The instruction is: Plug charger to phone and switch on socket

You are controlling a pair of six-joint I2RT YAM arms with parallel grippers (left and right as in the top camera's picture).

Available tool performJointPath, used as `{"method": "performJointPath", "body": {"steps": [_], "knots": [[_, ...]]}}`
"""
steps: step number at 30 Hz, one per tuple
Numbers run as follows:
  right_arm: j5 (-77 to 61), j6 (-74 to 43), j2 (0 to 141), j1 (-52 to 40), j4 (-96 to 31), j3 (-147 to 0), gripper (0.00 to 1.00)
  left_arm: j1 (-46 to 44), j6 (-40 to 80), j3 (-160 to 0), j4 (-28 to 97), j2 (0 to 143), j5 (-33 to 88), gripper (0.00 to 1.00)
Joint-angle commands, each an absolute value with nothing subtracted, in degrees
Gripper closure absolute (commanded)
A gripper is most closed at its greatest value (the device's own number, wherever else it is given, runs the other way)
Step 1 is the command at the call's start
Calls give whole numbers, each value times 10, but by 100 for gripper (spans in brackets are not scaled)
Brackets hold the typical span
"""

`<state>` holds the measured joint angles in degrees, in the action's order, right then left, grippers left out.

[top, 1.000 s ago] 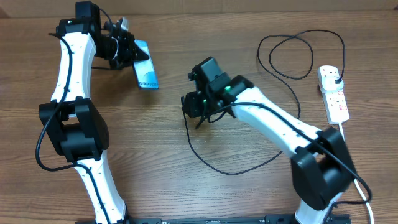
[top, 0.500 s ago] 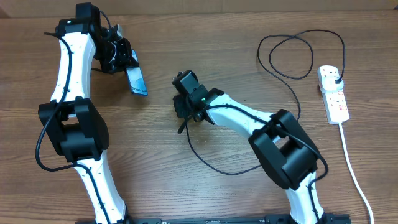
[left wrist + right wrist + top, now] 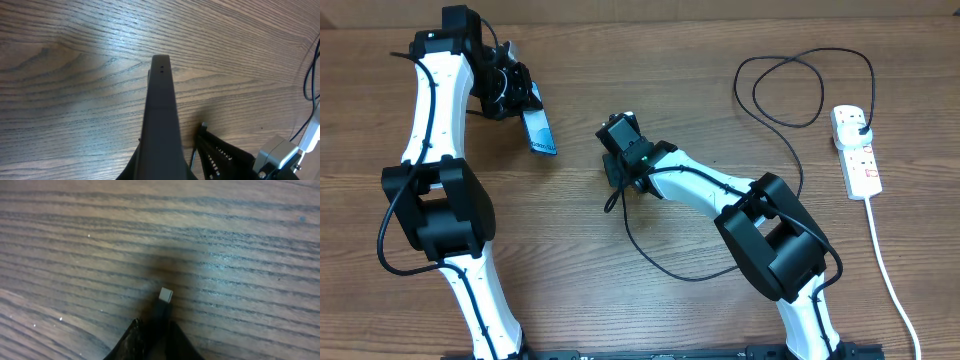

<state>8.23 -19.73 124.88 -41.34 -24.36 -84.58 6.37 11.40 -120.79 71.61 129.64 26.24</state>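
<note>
My left gripper [image 3: 517,98] is shut on the phone [image 3: 539,131], which it holds tilted on edge above the table at the back left; in the left wrist view the phone [image 3: 161,120] shows as a dark slab pointing away. My right gripper [image 3: 617,182] is closing on the charger's connector end [image 3: 165,295], whose small silver tip sticks out between the fingers just above the wood. The black charger cable [image 3: 690,272] loops across the table to its plug [image 3: 861,128] in the socket [image 3: 856,152], a white power strip at the right.
The power strip's thick white cord [image 3: 888,280] runs down the right side to the front edge. The charger cable makes a big loop [image 3: 790,85] at the back right. The right arm shows at the lower right of the left wrist view [image 3: 280,155].
The right gripper came down onto the connector and is closing on it. The left gripper kept holding the phone on edge.
</note>
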Motion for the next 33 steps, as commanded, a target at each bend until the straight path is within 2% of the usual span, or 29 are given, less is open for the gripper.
{"method": "performJointPath", "body": {"steps": [1, 7, 10, 12, 13, 15, 21, 23, 27, 30, 33], "knots": [[68, -210, 1256, -417, -274, -845, 94, 60, 109, -1220, 717, 1276, 266, 96], [68, -213, 1252, -415, -266, -846, 96, 60, 109, -1220, 717, 1276, 271, 96], [60, -265, 1229, -404, -300, -860, 96, 61, 88, -1220, 718, 1276, 319, 96], [-6, -269, 1187, -380, -341, -875, 96, 69, 63, -1220, 707, 1276, 417, 96], [-61, -258, 1156, -362, -352, -875, 96, 78, 50, -1220, 696, 1276, 503, 96], [-141, -229, 1118, -341, -362, -875, 96, 86, 39, -1220, 683, 1276, 585, 96], [-396, -158, 1022, -276, -408, -874, 96, 92, -2, -1220, 684, 1260, 738, 95], [-532, -79, 1005, -259, -451, -874, 96, 86, -18, -1220, 690, 1232, 784, 96], [-634, 49, 1003, -257, -548, -862, 96, 84, -39, -1220, 715, 1153, 784, 96], [-721, 132, 997, -257, -606, -858, 96, 83, -42, -1220, 741, 1075, 720, 96], [-754, 153, 995, -257, -615, -858, 96, 72, -25, -1220, 748, 1028, 699, 95]]}}
